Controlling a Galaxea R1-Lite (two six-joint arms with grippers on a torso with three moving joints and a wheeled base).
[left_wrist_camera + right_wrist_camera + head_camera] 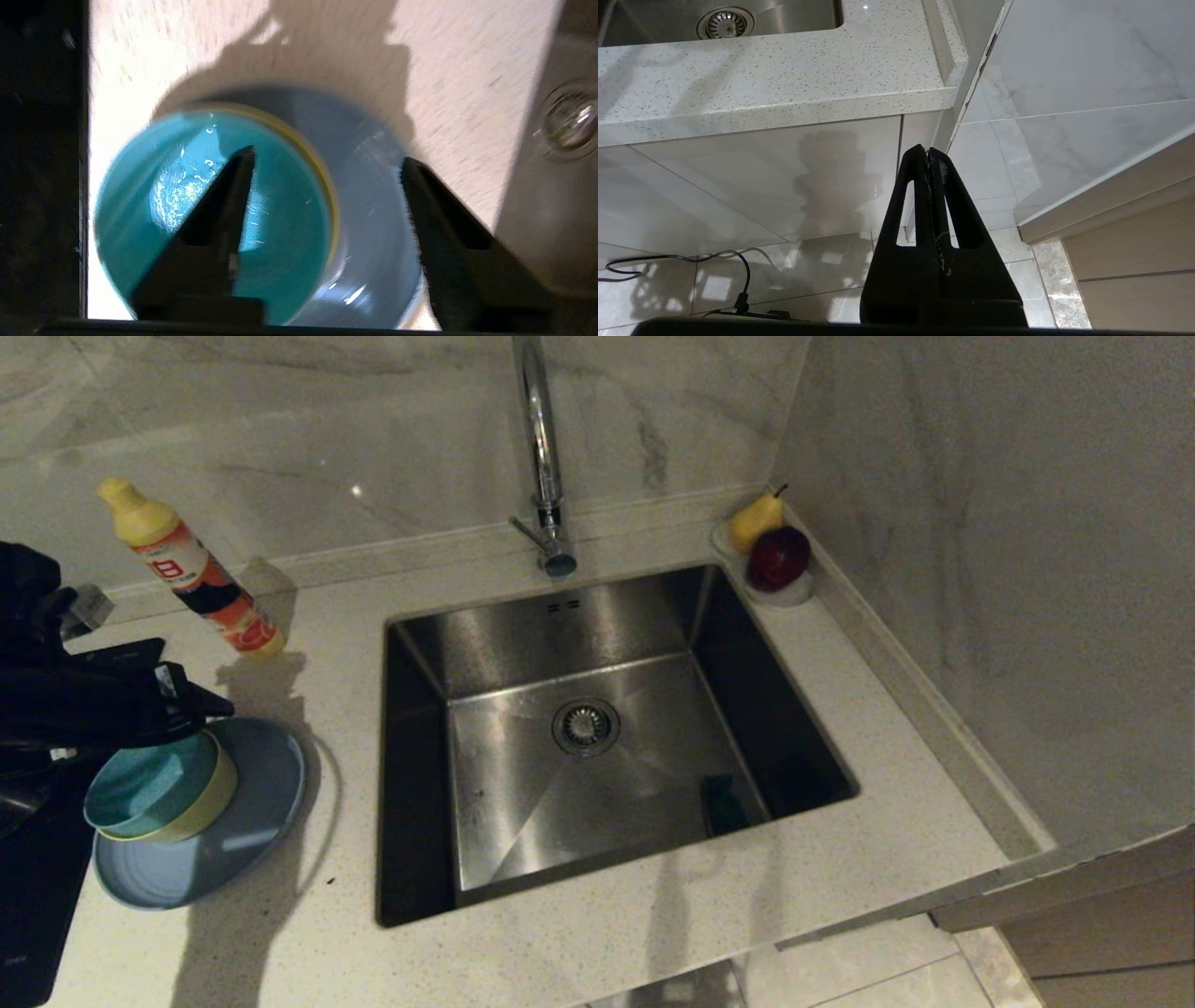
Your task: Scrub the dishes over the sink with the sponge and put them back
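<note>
1. We see our left gripper (327,161) poised over the stacked dishes on the counter, to the left of the sink (523,784), its two fingers (224,200) spread apart and holding nothing
2. Directly beneath that gripper sits the teal-blue bowl (275,210); in the left wrist view one finger lies over its inside and the other lies over the plate beyond its rim
3. The teal-blue bowl is nested in the yellow bowl (210,793), of which we see only the rim and outer wall around it
4. Both bowls rest on the pale blue-grey plate (252,803), which lies flat on the counter under the gripper
5. The sponge (724,800) lies well apart from the left gripper, down in the sink, dark green side showing, by the right-hand wall on the near side of the drain strainer (585,726)
6. The tap (541,448) stands behind the sink, and a dish-soap bottle (191,569) stands tilted on the counter just beyond the left gripper
7. A pear (754,518) and a red apple (778,557) sit at the sink's far back corner
8. Our right gripper (928,151) hangs parked in front of the counter edge, facing the cabinet front, its fingers pressed together on nothing
</note>
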